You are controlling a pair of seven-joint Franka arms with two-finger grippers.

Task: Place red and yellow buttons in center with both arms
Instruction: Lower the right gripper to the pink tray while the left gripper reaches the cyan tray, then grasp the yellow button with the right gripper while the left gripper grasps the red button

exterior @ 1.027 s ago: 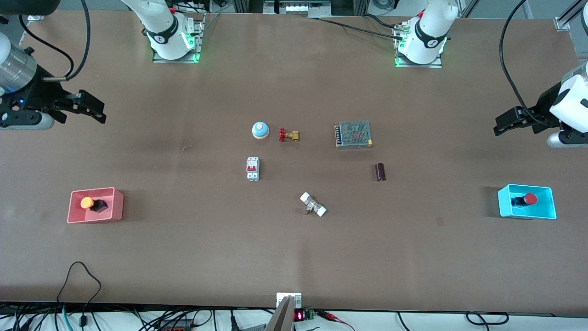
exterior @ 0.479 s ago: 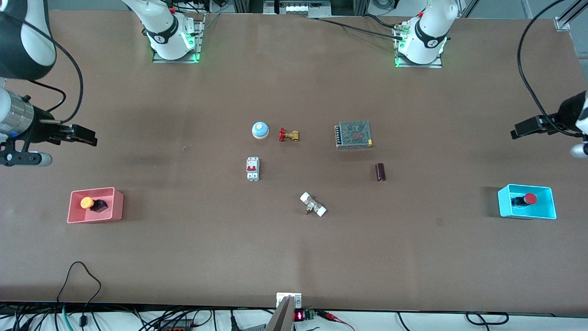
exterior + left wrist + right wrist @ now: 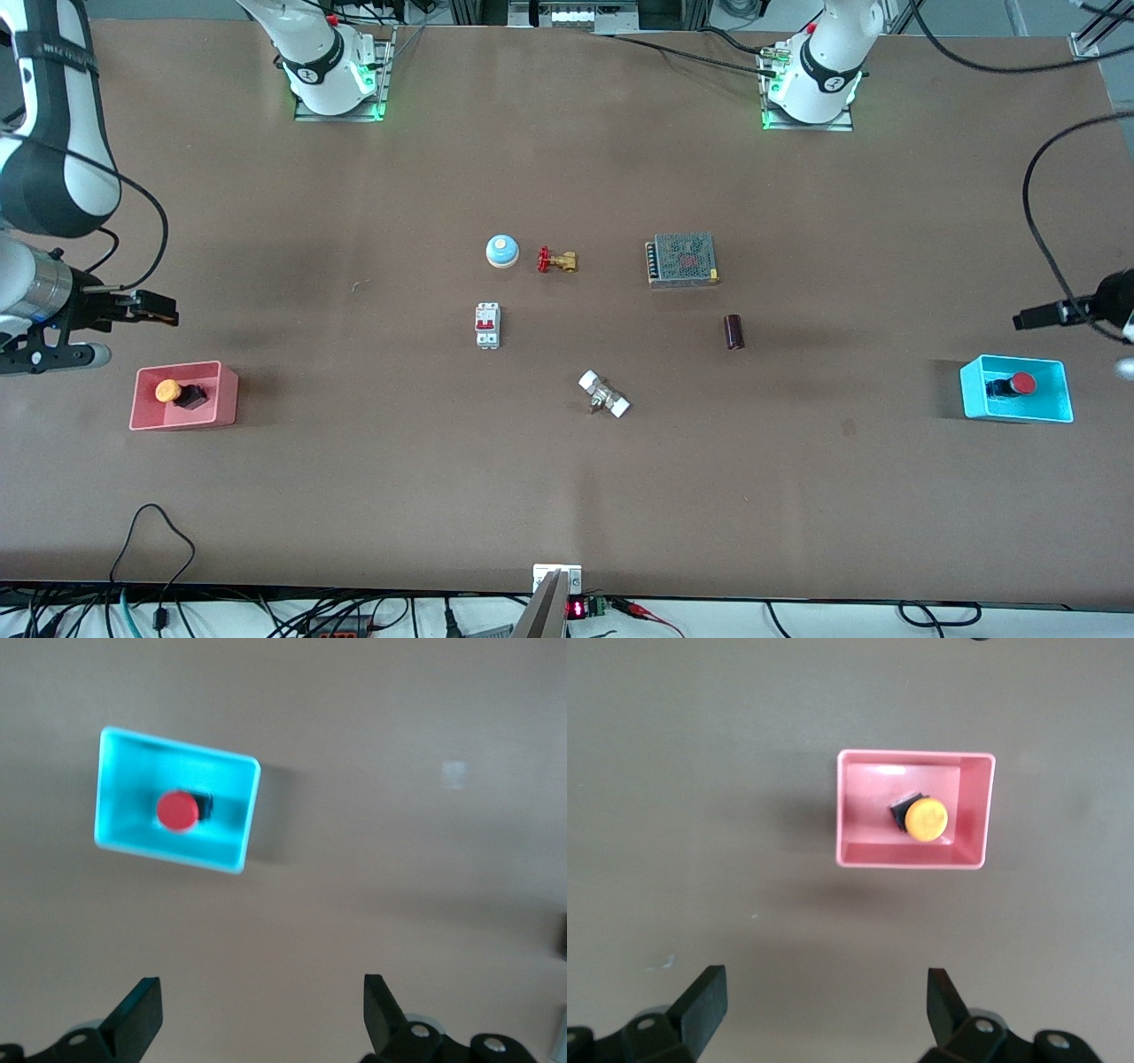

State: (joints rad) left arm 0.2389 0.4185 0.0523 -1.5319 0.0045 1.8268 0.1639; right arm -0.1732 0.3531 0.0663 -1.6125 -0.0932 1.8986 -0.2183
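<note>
While round-capped red button [image 3: 1013,385], yellow button [image 3: 175,392] sit binned, both grippers' jaws apart.

Camera layout: one high front view and two downward-facing wrist views.

The front view looks down from a high position across the desk [image 3: 567,496] toward both arm bases and covers the whole surface from well apart. The left wrist view looks straight down from above the desk, with the left pincer [image 3: 262,1014] fingertips at its edge; it frames the cyan bin [image 3: 244,828] holding the red button [image 3: 177,810], which the front view shows at the left arm's end as the same cyan bin [image 3: 974,390] and red button [image 3: 1023,383]. The right wrist view looks down likewise past the right pincer [image 3: 826,1005] onto the pink bin [image 3: 850,806] and yellow button [image 3: 927,818], shared with the front view as pink bin [image 3: 226,394] and yellow button [image 3: 167,390].
</note>
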